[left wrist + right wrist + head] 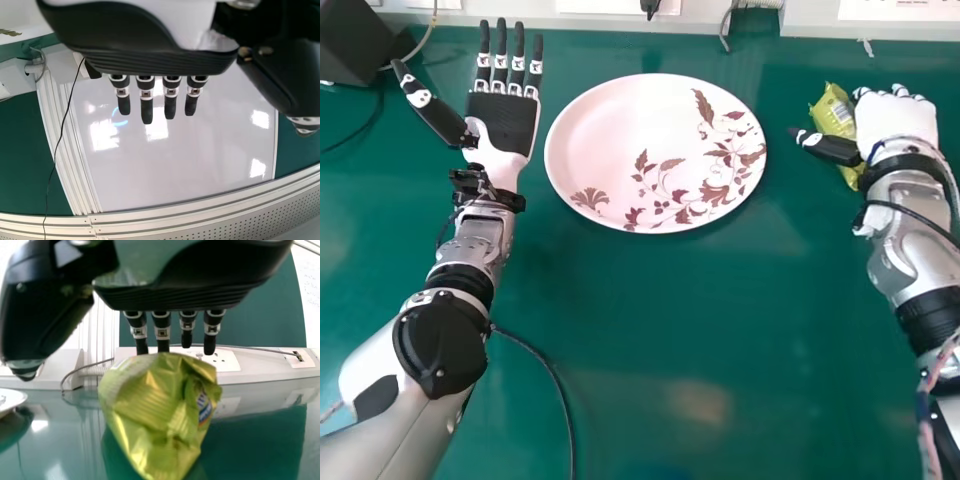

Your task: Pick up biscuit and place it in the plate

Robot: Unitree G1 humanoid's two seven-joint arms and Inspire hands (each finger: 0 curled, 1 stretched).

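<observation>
Green tabletop (650, 300), white ledge (600, 24) at floral plate (610, 125)'s 12 o'clock; left hand (503, 124), 9 o'clock, spread; right hand (896, 120), 3 o'clock, spread, by biscuit packet (834, 112).

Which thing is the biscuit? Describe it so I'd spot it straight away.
Find the big, round, leaf-patterned plate on the green table. To its right, by the robot's right hand, is the biscuit packet. It is yellow-green, crinkled and shiny, unlike the smooth, pale plate.

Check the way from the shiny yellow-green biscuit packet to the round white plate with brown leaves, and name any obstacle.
The black-and-white right hand has its thumb across the packet, tip jutting toward the plate; nothing else visible stands between them.
</observation>
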